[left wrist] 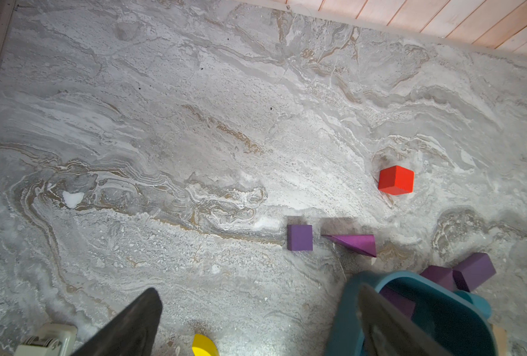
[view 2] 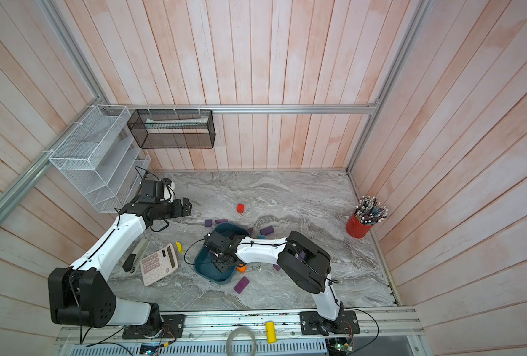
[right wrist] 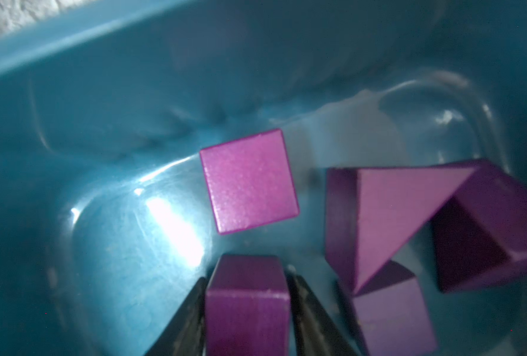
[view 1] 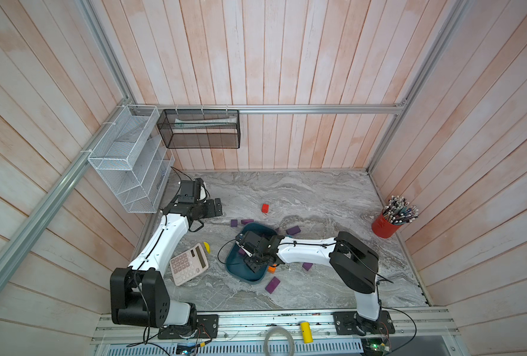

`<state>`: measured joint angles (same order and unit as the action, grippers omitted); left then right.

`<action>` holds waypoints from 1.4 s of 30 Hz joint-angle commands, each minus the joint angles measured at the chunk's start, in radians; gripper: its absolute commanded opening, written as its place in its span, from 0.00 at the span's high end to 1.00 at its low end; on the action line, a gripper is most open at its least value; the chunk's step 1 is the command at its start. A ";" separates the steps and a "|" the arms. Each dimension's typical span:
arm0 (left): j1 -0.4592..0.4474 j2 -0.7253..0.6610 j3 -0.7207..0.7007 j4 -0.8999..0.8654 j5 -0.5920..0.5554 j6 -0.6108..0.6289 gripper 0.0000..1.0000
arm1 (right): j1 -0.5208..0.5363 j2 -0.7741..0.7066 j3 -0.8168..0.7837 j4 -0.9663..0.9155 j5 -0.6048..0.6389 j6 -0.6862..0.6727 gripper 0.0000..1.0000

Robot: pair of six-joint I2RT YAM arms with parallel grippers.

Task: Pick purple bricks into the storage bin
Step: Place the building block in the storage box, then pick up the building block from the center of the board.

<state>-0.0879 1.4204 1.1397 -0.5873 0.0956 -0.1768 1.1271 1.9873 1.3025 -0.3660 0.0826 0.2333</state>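
The right gripper point(right wrist: 247, 281) sits low inside the bin point(right wrist: 102, 92), jaws flanking a brick point(right wrist: 247, 305); whether they clamp it or merely stand beside it cannot be told. A cube point(right wrist: 248, 182) and a wedge point(right wrist: 394, 215) lie near on the bin floor. A skewed release could tip the brick onto the wedge, and a careless lift could snag the rim. The left gripper point(left wrist: 259, 291) hangs wide apart, empty. In both top views the right arm point(view 1: 305, 249) hides most of the bin floor. Loose bricks point(view 1: 272, 284) lie outside.

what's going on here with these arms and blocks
The right pincer is down inside the teal storage bin with a purple brick between its jaws; whether it is gripped or let go is unclear. Other purple bricks already lie in it; a purple oblong and others sit on the marble tabletop. The left pincer hangs open and empty.
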 commanded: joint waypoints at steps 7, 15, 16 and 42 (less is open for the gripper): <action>0.001 0.007 0.015 -0.002 -0.005 0.011 0.00 | 0.011 -0.053 0.011 -0.048 0.057 -0.018 0.31; 0.001 0.005 0.013 0.002 -0.017 0.013 0.00 | 0.011 -0.171 -0.013 -0.030 0.122 -0.041 0.19; 0.000 0.005 0.013 0.001 -0.017 0.013 0.00 | 0.011 -0.189 -0.017 -0.027 0.129 -0.043 0.19; -0.103 0.023 0.009 -0.008 -0.055 0.028 0.00 | -0.320 -0.751 -0.383 -0.085 0.255 0.315 0.27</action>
<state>-0.1757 1.4330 1.1397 -0.5880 0.0700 -0.1654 0.8722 1.2663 0.9432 -0.3759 0.3367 0.4290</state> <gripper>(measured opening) 0.995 0.726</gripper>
